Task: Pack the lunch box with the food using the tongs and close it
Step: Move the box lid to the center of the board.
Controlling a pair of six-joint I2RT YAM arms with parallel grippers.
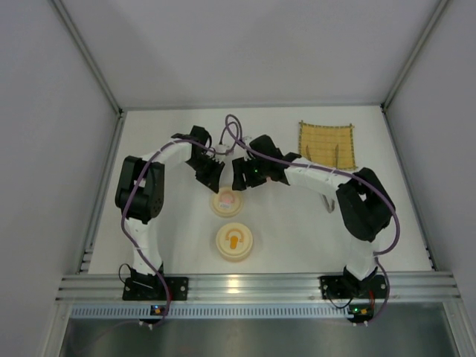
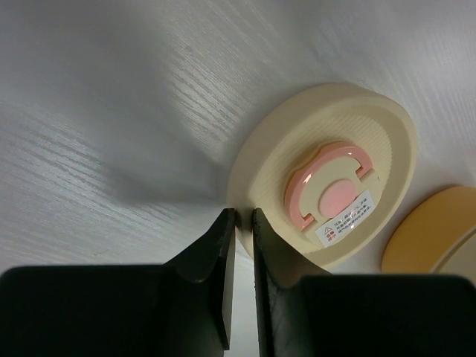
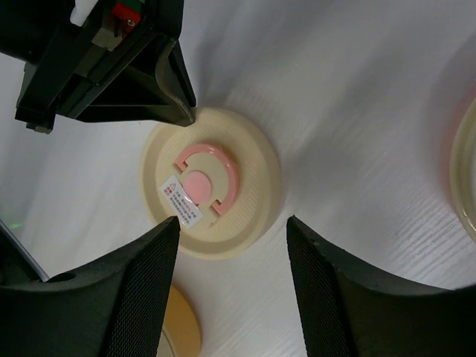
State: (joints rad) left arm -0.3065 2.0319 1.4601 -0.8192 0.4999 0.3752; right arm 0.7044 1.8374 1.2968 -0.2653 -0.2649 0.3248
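Observation:
The lunch box's cream top with a pink centre (image 1: 227,201) (image 2: 335,186) (image 3: 212,186) lies flat on the table. My left gripper (image 1: 214,181) (image 2: 242,214) is shut on its far rim, which sits in the thin slit between the fingers. My right gripper (image 1: 242,181) (image 3: 232,227) hangs open just over the top's far right edge, with nothing between its fingers. A pale yellow lid (image 1: 220,242) nearer the bases has an orange centre (image 1: 235,239). A slim silver end, apparently the tongs (image 1: 328,203), pokes out from under the right arm.
A yellow woven mat (image 1: 327,145) lies at the back right. A pale bowl (image 1: 224,147) (image 3: 465,178) sits behind the grippers, partly hidden by cables. The yellow lid's rim (image 2: 431,230) (image 3: 182,323) shows close beside the top.

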